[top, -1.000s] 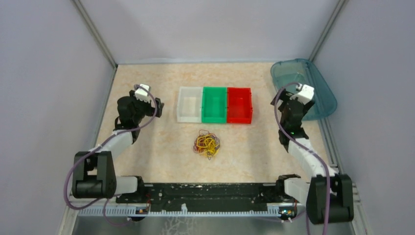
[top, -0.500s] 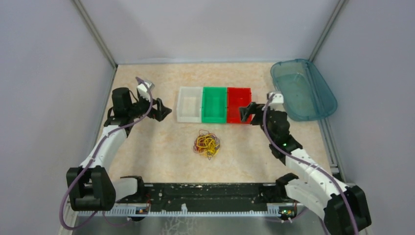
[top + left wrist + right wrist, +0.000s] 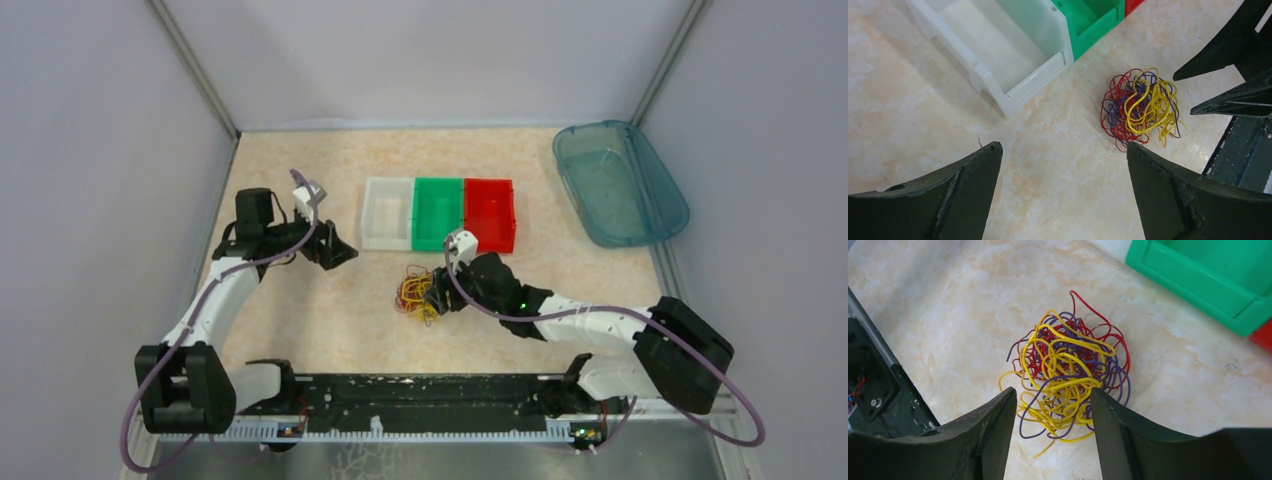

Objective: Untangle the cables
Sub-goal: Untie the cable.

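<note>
thin yellow, red and purple cables (image 3: 1068, 365) lay fully tangled; right fingers (image 3: 983, 440) straddled them, unclosed; left fingers (image 3: 948, 195) gaped, empty.

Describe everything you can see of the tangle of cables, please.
The cables are one loose ball of thin, curly wires in yellow, red and dark purple, tangled together. It lies on the marbled table, near the green bin but apart from it. The right gripper straddles its edge, jaws apart.
</note>
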You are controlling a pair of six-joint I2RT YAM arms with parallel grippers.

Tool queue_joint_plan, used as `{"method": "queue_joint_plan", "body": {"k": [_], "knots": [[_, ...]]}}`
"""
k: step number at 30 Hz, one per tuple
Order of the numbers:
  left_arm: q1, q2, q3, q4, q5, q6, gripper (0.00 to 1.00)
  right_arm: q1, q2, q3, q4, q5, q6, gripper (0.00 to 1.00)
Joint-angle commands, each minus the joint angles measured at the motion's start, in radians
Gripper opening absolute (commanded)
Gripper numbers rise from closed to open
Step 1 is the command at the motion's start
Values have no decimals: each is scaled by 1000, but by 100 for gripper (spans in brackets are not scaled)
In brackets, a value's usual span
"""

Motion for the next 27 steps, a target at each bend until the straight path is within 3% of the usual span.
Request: {"method": "queue_joint_plan", "body": {"k": [1,8,18,27], "knots": [[-7,-45,5,-57,38,57,99,31,41,91,77,-15,1,56],[-7,-68,3,-94,25,79,99,32,109,143,100,-21,-23,55],[-9,-111,16,-154,2,137,99,33,223,236,63,13,-43,44],[-8,-84,28,-154,9,135,99,32,153,219,-22,83,-94,49]]}}
